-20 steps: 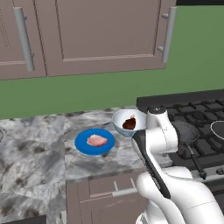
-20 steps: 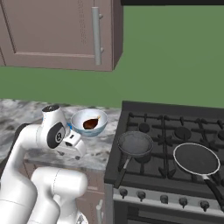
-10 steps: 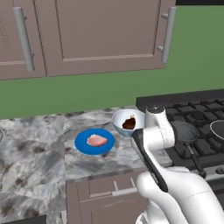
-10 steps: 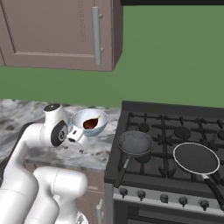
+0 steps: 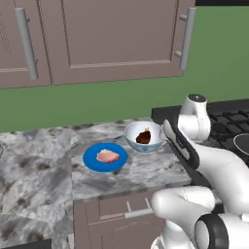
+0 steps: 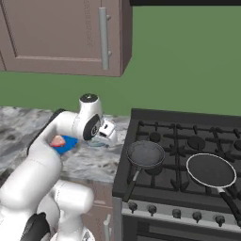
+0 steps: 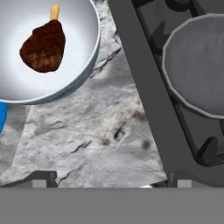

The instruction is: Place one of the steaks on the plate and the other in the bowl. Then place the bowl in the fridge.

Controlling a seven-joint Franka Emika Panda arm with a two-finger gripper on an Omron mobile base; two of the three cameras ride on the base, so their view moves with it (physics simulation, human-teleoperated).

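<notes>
The pincer (image 6: 109, 132) stood wide, holding nothing, just beside the bowl (image 7: 48, 89) with the dark steak (image 7: 43, 46) inside. Both base views showed the pale steak (image 5: 107, 156) on the plate (image 5: 92, 163) (beyond the bowl from the pincer).
</notes>
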